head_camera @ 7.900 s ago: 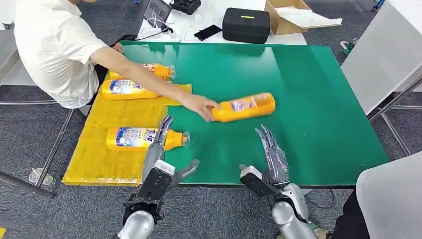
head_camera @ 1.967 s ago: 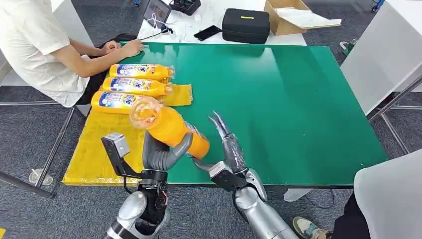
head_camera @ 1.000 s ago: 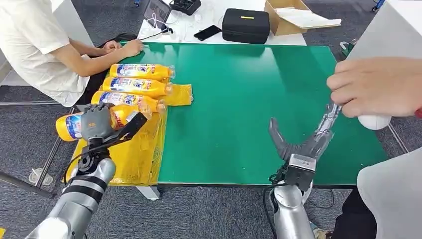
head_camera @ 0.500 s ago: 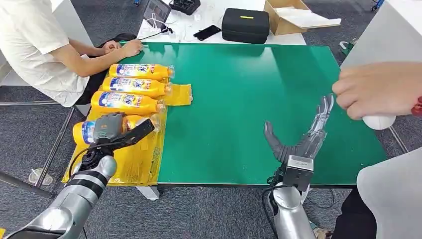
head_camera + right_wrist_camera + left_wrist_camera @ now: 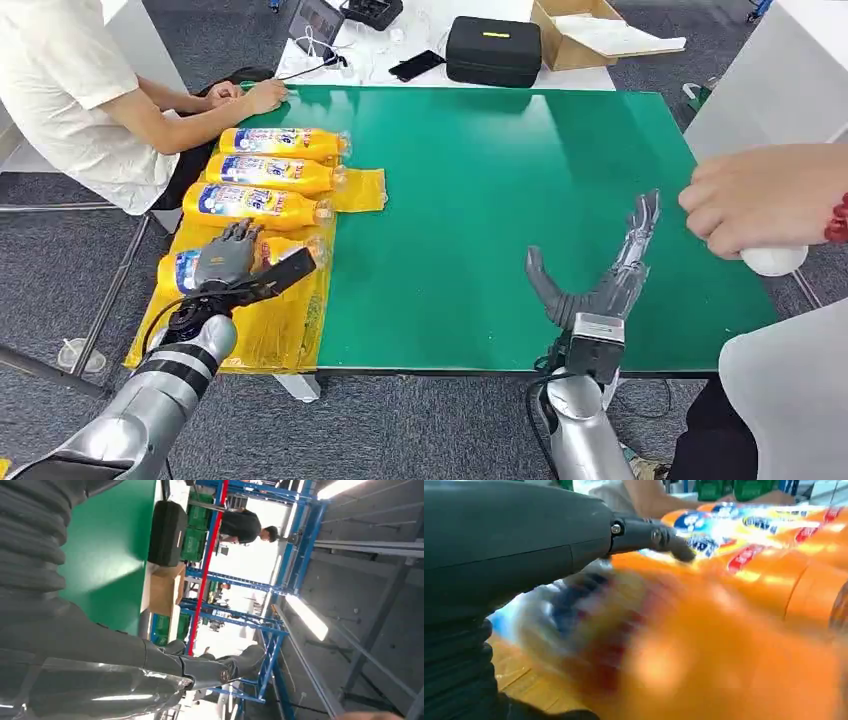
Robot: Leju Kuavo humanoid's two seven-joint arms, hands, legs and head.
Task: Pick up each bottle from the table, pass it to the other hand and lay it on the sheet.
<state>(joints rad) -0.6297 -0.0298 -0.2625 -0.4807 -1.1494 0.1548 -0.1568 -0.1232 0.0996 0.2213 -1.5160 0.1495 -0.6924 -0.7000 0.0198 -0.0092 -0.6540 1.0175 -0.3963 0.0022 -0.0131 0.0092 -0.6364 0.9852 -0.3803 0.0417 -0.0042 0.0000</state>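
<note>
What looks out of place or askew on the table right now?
The yellow sheet is rumpled and overhangs the table's near left corner instead of lying flat. A person's hand holding a white object hangs over the right edge, near the right hand. The three laid bottles lie neatly side by side.

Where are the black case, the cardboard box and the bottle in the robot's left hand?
black case (image 5: 494, 50), head view, middle of its lid
cardboard box (image 5: 566, 42), head view, its near side wall
bottle (image 5: 178, 272), head view, labelled base end beside the left hand (image 5: 226, 263)
</note>
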